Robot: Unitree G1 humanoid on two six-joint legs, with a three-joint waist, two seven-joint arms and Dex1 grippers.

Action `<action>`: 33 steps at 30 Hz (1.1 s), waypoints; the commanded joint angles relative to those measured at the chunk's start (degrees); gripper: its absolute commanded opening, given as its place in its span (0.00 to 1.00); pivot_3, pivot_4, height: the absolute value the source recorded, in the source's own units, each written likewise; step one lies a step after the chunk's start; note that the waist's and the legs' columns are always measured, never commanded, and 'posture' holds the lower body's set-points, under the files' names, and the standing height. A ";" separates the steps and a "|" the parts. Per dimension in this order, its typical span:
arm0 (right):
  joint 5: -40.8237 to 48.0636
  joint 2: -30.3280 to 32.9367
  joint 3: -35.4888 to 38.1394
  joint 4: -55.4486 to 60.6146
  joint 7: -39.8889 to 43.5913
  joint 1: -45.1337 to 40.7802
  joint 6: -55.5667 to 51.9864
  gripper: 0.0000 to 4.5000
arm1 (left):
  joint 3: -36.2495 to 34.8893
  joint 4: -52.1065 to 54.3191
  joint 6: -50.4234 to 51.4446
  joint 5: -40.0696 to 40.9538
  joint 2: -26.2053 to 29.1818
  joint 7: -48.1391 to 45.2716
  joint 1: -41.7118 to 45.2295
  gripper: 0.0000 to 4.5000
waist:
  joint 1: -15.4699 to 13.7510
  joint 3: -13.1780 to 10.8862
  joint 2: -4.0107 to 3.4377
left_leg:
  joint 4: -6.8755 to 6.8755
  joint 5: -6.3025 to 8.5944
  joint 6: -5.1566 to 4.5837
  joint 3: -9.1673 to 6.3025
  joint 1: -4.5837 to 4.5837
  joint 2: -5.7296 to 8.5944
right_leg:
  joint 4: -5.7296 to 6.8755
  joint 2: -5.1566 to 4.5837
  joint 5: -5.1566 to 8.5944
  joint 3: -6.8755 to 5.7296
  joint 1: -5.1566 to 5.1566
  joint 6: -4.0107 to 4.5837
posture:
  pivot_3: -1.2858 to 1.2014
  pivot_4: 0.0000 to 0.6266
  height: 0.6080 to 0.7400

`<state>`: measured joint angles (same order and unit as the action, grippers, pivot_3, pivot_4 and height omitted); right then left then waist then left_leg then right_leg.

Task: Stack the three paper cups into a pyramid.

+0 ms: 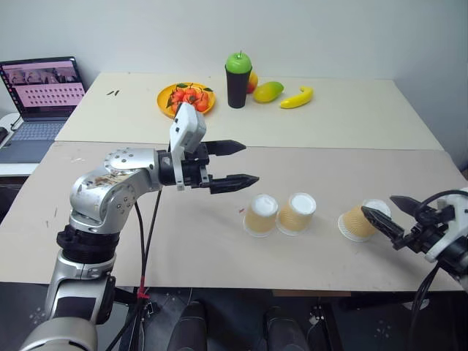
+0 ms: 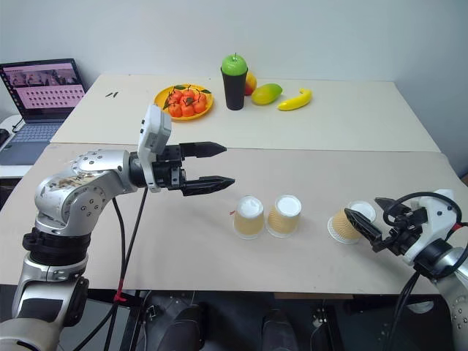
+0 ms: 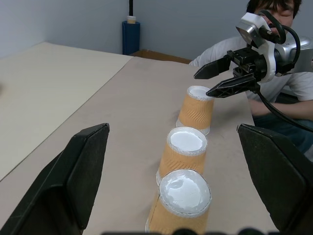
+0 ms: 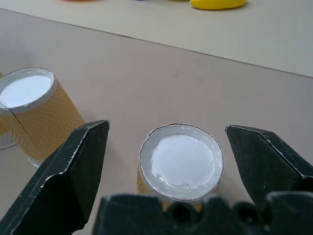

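- Cups: three paper cups sit upside down in a row on the near table [image 1: 183,241], none stacked.
- Landmark is the middle cup [image 1: 296,213]; left cup [image 1: 261,215] stands just beside it, right cup [image 1: 358,220] stands apart on its other side.
- Right gripper [image 1: 387,212] at the right cup, fingers spread wide either side of it, not clamping.
- Left gripper [image 1: 238,162] hovers beyond the left cup, above the table, fingers wide apart, holding nothing.
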<state>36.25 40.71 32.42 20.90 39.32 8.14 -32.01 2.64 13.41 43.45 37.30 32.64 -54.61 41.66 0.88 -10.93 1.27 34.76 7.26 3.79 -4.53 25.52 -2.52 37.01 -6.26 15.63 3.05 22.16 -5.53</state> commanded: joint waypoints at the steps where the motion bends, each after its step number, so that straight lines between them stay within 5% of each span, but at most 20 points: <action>1: -0.39 0.45 0.34 0.01 0.82 -0.49 1.97 1.00 | -0.68 1.55 -1.09 0.08 0.25 -0.07 0.40 0.99 | -0.02 0.00 0.00 | 0.00 0.00 0.00 0.00 0.00 0.00 | 0.00 0.00 0.00 0.00 0.00 0.00 | 0.52 0.24 0.94; 26: -4.24 0.47 -3.97 -8.54 3.50 -4.09 5.83 1.00 | -1.06 3.16 -0.32 0.35 0.52 1.82 -0.10 0.99 | 0.03 0.00 0.00 | 0.00 0.00 0.00 0.00 -0.01 0.00 | 0.01 0.00 -0.01 0.00 0.00 0.01 | 0.52 0.24 0.94; 33: -5.34 0.64 -5.16 -9.93 3.21 -6.03 6.18 0.60 | -1.22 3.83 -0.09 0.64 0.70 2.35 -0.81 1.00 | 0.06 0.00 0.00 | 0.01 0.00 0.00 0.00 -0.01 0.00 | 0.01 0.00 -0.02 0.00 0.00 0.02 | 0.52 0.24 0.94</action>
<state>31.48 40.71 26.21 10.60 42.67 2.86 -27.45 2.61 15.06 43.77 37.34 32.93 -52.40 40.54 0.94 -10.93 1.27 34.77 7.26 3.79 -4.53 25.51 -2.52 37.02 -6.25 15.62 3.05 22.16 -5.51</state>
